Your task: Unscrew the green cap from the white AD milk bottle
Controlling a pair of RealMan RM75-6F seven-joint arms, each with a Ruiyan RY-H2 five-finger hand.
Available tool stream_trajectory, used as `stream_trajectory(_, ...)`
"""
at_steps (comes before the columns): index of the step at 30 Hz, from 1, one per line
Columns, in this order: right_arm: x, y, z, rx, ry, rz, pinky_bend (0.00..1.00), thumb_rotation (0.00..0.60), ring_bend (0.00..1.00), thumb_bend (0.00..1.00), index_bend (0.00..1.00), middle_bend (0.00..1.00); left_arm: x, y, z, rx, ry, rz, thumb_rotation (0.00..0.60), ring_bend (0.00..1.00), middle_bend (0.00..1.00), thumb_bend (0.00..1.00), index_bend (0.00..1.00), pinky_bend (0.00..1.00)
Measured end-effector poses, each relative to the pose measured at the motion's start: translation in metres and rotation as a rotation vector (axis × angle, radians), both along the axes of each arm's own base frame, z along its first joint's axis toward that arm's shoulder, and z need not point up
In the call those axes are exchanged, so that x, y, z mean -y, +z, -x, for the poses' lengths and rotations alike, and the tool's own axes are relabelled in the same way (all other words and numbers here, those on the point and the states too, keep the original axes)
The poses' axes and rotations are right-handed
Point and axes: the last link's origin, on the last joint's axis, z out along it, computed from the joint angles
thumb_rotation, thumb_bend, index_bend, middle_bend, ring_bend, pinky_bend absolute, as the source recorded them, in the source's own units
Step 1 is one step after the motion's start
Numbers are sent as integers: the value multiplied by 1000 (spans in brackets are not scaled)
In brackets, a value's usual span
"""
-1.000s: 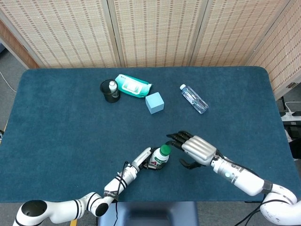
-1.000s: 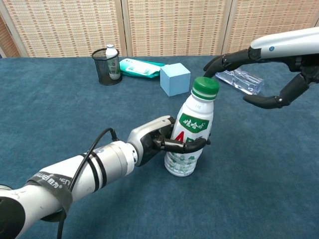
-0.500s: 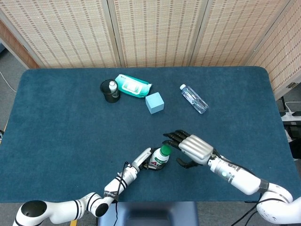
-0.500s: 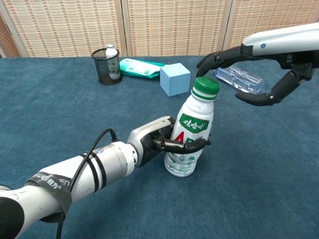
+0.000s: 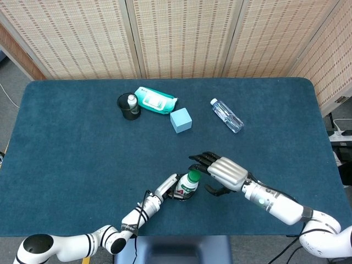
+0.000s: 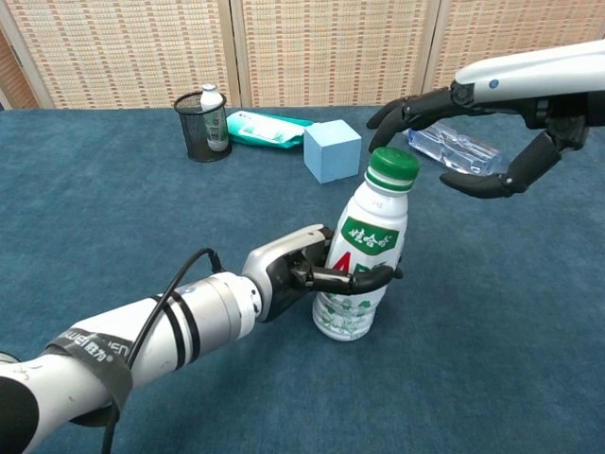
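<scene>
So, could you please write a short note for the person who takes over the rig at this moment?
Left hand: grips the white AD milk bottle around its lower body, bottle held tilted towards the right hand.
Right hand: open, fingers spread just above and beside the green cap, not touching it.
Done: bottle steadied.
Left: close the right hand on the cap, unscrew it and lift it off.

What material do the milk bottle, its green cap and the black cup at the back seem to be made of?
Milk bottle: probably opaque white plastic with a glossy printed label. Green cap: likely moulded plastic, with a ribbed side. Black cup: seemingly wire mesh, since the small bottle inside shows through.
</scene>
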Motion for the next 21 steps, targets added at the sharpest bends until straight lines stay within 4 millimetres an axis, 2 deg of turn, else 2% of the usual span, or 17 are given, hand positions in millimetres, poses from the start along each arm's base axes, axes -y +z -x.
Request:
stream_trajectory(6,2,-2,0,32,-8,-30,0,598,0,477,243,0,3,0,-2,21,7,24,600,391,804,834,732,114)
stream_trajectory(21,4,-4,5,71,33,-51,0,600,0,473,338,0,6,1,-2,40,3,49,600,391,805,838,733,114)
